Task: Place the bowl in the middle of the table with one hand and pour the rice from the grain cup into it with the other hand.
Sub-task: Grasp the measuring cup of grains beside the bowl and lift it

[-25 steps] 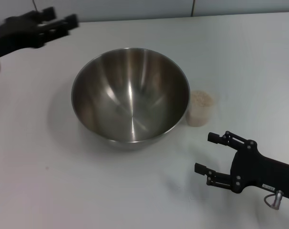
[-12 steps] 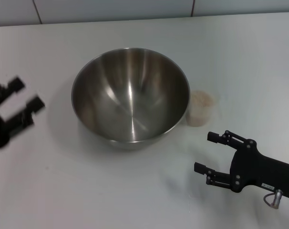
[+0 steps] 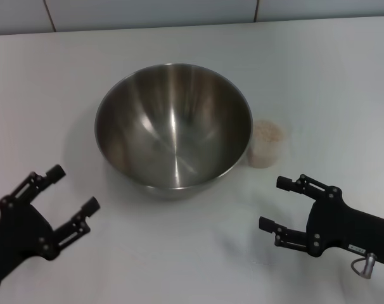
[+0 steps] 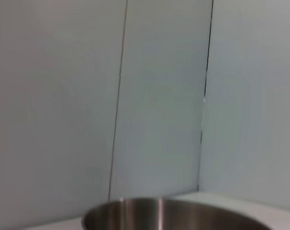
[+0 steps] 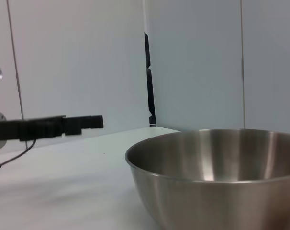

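**A:** Bowl [image 3: 173, 126] first, since it dwarfs everything else on the table [image 3: 331, 76]; where does it sit?

**B:** Roughly mid-table, upright, its shiny inside bare; the right wrist view shows its steel wall close and low [image 5: 217, 177]; the left wrist view catches only its rim [image 4: 173, 213] under a pale panelled wall [image 4: 159, 96].

**A:** And what stands around it?

**B:** The grain cup [image 3: 266, 144] stands upright just beside the bowl on the robot's right, its side touching or very nearly touching the bowl's wall; I cannot tell which; it is filled close to the brim with rice [image 3: 267, 132]; nothing lies between the cup and the right gripper.

**A:** The surface and room?

**B:** Plain white tabletop, matte, with soft shadows under the bowl; light tiled wall along the far edge.

**A:** The arms, then?

**B:** The left gripper [image 3: 60, 193] is low at the near left corner, well apart from the bowl, fingers spread wide and pointing up toward it, gripping nothing; the right gripper [image 3: 273, 204] is at the near right, fingers [image 3: 292, 183] spread wide, aimed toward the table's middle, near the cup but clear of it, also gripping nothing; in the right wrist view the left arm shows as a dark bar [image 5: 49, 127] across the table.
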`<state>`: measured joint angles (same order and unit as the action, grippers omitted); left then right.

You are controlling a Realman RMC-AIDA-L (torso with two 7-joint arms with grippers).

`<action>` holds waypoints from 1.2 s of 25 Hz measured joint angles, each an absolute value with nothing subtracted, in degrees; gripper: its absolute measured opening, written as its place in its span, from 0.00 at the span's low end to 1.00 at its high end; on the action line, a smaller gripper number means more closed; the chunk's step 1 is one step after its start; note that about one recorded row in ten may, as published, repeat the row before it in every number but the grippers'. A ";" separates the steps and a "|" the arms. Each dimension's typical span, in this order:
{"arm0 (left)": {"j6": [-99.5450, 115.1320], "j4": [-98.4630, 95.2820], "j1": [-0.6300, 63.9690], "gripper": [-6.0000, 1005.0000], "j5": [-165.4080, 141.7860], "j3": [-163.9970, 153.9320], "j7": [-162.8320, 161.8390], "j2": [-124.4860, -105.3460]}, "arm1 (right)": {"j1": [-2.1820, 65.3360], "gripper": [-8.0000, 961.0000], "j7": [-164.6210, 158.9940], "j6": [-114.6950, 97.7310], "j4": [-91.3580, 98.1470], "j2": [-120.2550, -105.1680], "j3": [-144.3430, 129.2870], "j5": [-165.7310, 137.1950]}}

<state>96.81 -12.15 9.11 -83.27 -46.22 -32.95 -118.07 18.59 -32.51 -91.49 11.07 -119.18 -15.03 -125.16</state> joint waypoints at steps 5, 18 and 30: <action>93.82 -11.26 9.16 0.82 -83.28 -48.85 -29.81 -118.22 | 18.46 0.85 -32.52 -91.49 11.07 -119.18 -15.03 -125.16; 92.53 -11.12 9.76 0.82 -83.25 -50.25 -29.37 -118.22 | 18.45 0.84 -32.52 -91.49 10.99 -119.18 -14.91 -125.16; 92.97 -11.07 9.98 0.82 -82.92 -49.83 -29.81 -118.11 | 11.93 0.83 -13.78 -85.65 -5.47 -119.57 -1.45 -110.98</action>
<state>92.97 -11.07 9.98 -82.92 -49.83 -29.80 -118.11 11.93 -13.78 -85.65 -5.47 -119.57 -1.46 -110.98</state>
